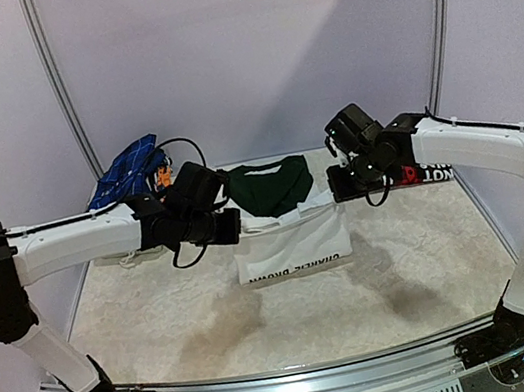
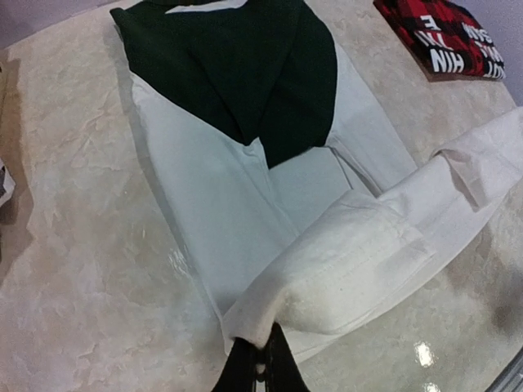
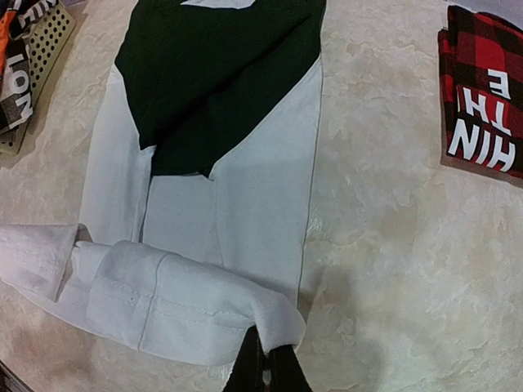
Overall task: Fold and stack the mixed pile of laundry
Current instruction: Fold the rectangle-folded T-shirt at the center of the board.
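Note:
A white T-shirt with dark green parts point(image 1: 291, 247) lies flat in the middle of the table, its bottom hem lifted and curled over toward the collar. My left gripper point(image 2: 260, 363) is shut on the hem's left corner, and my right gripper point(image 3: 265, 359) is shut on the right corner. In the top view the left gripper point(image 1: 231, 224) and right gripper point(image 1: 337, 188) hold the hem taut above the shirt. The red-and-black plaid shirt point(image 3: 482, 98) lies folded to the right, partly hidden under my right arm in the top view. Blue checked cloth point(image 1: 126, 171) is heaped at the back left.
A perforated plastic basket point(image 3: 45, 45) stands at the back left with a lettered garment point(image 3: 16, 57) draped on it. The table top point(image 1: 161, 315) is pale and marbled, with flat walls behind. A metal rail point(image 1: 304, 376) runs along the near edge.

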